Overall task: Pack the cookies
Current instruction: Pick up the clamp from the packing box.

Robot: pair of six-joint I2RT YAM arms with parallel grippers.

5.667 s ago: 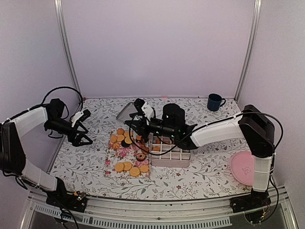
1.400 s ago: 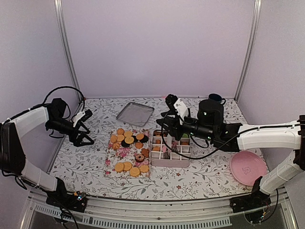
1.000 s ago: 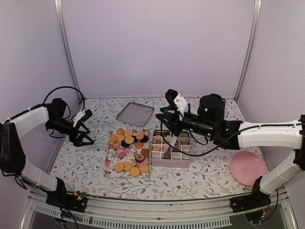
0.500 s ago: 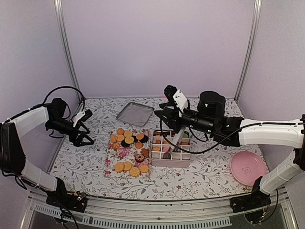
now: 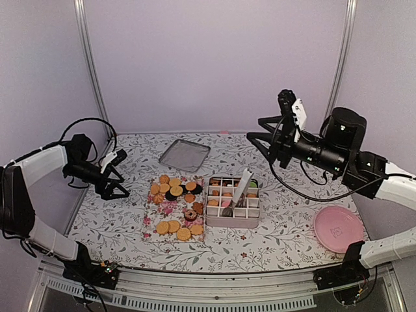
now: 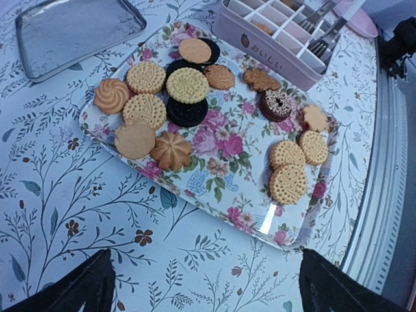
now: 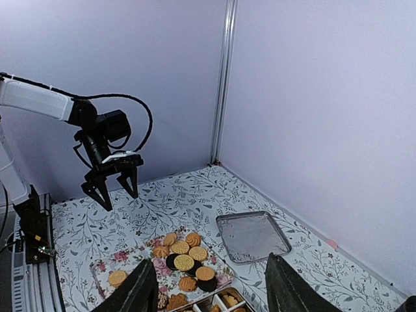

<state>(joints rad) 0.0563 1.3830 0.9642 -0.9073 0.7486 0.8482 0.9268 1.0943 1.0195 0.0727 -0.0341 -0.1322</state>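
Observation:
Several cookies (image 5: pixel 173 193) lie on a floral tray (image 5: pixel 151 216), golden ones mixed with dark ones (image 6: pixel 188 112). More cookies sit in the compartments of a pink divided box (image 5: pixel 233 221), where a silvery utensil (image 5: pixel 241 186) leans. My left gripper (image 5: pixel 110 186) hovers open left of the tray, its fingers (image 6: pixel 84 289) framing the tray's near edge. My right gripper (image 5: pixel 255 129) is raised high above and to the right of the box, open and empty. Its wrist view looks out across the table.
An empty metal tray (image 5: pixel 184 155) lies behind the floral tray. A pink plate (image 5: pixel 338 229) sits at the right front. The metal tray (image 7: pixel 252 235) also shows below the right gripper, with purple walls and corner posts behind.
My right gripper opened, let go of the utensil now leaning in the box, and rose up and back to the right. The left arm stayed still.

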